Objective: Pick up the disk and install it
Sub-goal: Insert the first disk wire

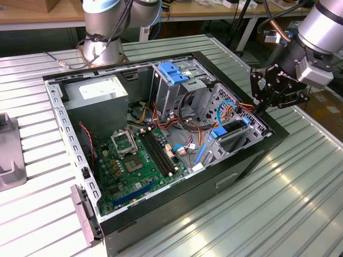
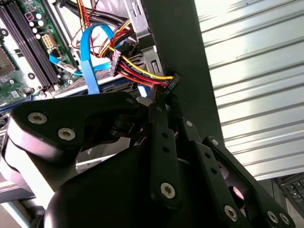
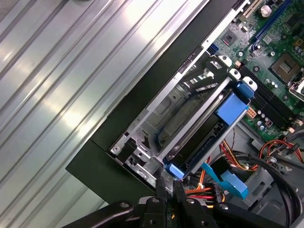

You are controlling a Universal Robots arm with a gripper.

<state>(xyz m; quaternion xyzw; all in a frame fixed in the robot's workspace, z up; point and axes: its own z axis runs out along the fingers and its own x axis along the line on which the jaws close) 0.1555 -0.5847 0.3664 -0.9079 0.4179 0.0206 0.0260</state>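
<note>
The disk [image 1: 234, 128] lies slotted in the drive cage at the case's corner nearest the exterior view's right, dark with blue rails. In the first wrist view its blue rail [image 3: 232, 107] runs along the cage opening. My black gripper [image 1: 261, 107] hangs just over the case wall beside that cage, closed, with a black power plug between its tips. In the first wrist view the gripper [image 3: 167, 185] stands close to a small blue tab [image 3: 175, 170] at the cage's end. In the second wrist view the gripper [image 2: 168, 111] holds this black power plug [image 2: 171, 84] on red, yellow and black wires.
The open computer case [image 1: 161, 214] lies on a slatted metal table [image 1: 300, 203]. Inside are the motherboard [image 1: 134, 160], a grey power-supply box [image 1: 102, 99], an upper bay with a blue cover [image 1: 174, 72] and loose cables [image 1: 187, 107]. The arm's base [image 1: 104, 32] stands behind the case.
</note>
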